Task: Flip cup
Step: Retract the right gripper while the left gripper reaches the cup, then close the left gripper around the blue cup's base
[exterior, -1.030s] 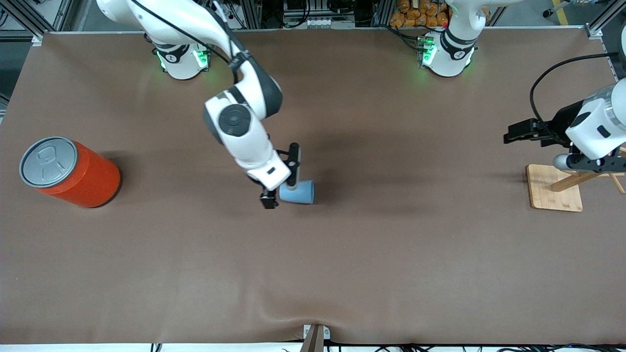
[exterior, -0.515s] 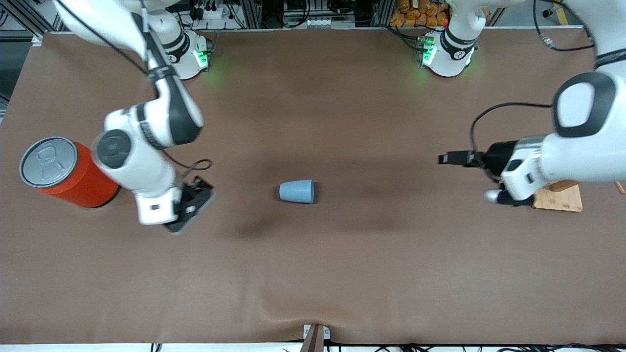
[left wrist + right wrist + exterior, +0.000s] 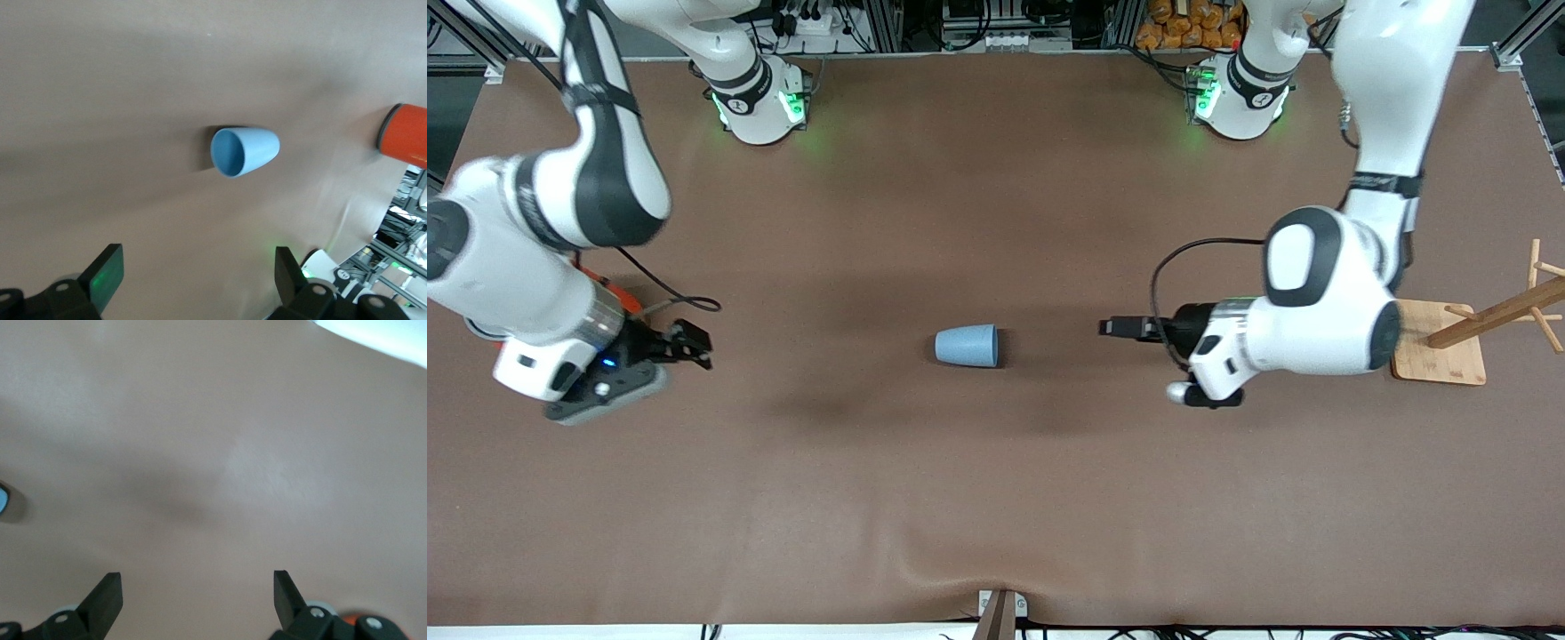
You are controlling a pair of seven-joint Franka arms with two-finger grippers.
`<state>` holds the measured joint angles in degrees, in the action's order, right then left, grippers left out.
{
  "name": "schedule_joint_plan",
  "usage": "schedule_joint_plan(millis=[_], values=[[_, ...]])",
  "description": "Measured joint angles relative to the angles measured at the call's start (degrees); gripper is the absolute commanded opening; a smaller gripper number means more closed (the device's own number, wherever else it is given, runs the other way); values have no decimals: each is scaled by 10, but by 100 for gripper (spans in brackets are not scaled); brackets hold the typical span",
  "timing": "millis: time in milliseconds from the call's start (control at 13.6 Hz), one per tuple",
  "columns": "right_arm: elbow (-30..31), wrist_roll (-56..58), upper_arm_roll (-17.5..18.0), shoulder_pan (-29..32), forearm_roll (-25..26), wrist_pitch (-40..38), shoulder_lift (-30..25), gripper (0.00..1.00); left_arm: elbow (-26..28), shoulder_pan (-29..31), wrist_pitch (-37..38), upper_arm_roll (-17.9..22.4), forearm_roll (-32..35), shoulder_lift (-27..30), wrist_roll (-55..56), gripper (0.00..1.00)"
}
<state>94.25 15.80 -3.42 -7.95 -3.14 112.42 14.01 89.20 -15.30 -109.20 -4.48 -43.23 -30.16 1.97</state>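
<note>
Left gripper (image 3: 1116, 327) over bare table at 3 o'clock of the cup (image 3: 967, 346), fingers (image 3: 107, 277) spread apart, empty. Cup on its side mid-table, mouth toward that gripper. Right gripper (image 3: 689, 345) fingers apart, empty, at cup's 9 o'clock, beside the orange can (image 3: 403, 135).

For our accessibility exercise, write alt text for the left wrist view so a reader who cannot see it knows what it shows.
A light-blue cup lies on its side on the brown table, its open mouth facing the camera, with the left gripper open and apart from it. An orange can shows at the frame's edge.
</note>
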Motion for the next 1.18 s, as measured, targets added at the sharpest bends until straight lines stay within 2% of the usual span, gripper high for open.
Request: schedule_joint_plan(millis=[294,515,883,1177], values=[[-2,-19,-1,63,1,-157,-91,100,2,-34,-46,-7,-156,-72,-77,100],[-20,-22,-1,99,1,-249,-134,100,3,-64,-89,-8,-207,-114,-123,100],[-91,-102,2,118,4,-368,-139,100,15,-93,-131,-8,-323,-151,-217,100],[-98,-132,4,118,9,-380,-138,100,15,-123,-159,-9,-396,-186,-269,100]])
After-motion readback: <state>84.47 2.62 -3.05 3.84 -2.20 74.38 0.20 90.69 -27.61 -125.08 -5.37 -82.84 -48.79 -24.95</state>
